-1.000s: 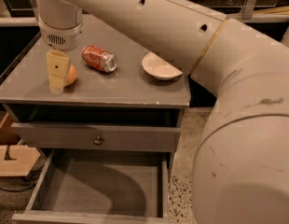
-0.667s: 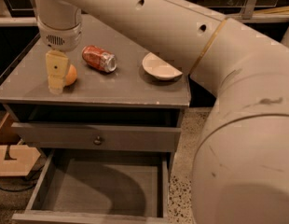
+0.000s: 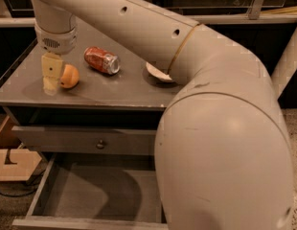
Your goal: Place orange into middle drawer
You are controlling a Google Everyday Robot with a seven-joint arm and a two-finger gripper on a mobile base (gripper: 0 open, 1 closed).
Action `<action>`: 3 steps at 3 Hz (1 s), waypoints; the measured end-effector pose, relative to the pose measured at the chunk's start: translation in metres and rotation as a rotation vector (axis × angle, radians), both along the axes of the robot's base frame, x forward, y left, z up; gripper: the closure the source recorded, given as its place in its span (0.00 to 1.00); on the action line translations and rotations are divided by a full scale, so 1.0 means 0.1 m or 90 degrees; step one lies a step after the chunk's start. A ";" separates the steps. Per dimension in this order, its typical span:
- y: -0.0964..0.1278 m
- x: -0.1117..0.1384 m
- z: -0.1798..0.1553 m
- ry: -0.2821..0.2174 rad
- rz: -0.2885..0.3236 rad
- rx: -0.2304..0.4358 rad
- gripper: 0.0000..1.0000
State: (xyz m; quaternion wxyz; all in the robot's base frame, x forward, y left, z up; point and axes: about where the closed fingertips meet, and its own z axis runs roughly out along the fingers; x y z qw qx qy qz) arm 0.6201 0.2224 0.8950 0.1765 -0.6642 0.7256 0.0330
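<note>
**Gripper (image 3: 53, 78) right beside the orange (image 3: 70, 75) on the cabinet top**

Gripper down low at the left end of the grey cabinet top (image 3: 110, 92), hanging slightly tilted from the round white wrist (image 3: 55, 35). Pale yellow in colour. Open or closed: cannot tell. Not holding the orange.

Orange sitting on the cabinet top, partly hidden behind the gripper. Small, round, not shiny. Up on top, well apart from the middle drawer (image 3: 86, 195) down below.

Just to the right of the orange and a bit further back, a red soda can (image 3: 101, 60) lying on its side, silver end turned to the front right. Near the orange but not touching it. Further right, a white bowl (image 3: 157, 72), mostly hidden behind the big pale arm (image 3: 139, 25).

Under the top, a dark gap. Below that, a grey drawer front (image 3: 57, 139) with a small round knob (image 3: 100, 143) in its middle. Lowest of all, the middle drawer, pulled out toward the camera, with a flat grey floor and low side walls. Right part of it hidden behind the robot's big round body (image 3: 225, 162).

On the floor to the left of the cabinet, a light wooden piece (image 3: 12, 163) and a black cable (image 3: 9, 191) close by.
</note>
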 end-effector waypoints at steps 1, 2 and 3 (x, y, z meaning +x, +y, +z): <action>0.04 0.02 -0.03 0.000 -0.001 0.004 0.00; 0.35 0.23 -0.10 -0.019 0.002 0.018 0.00; 0.35 0.24 -0.16 -0.013 0.000 0.019 0.00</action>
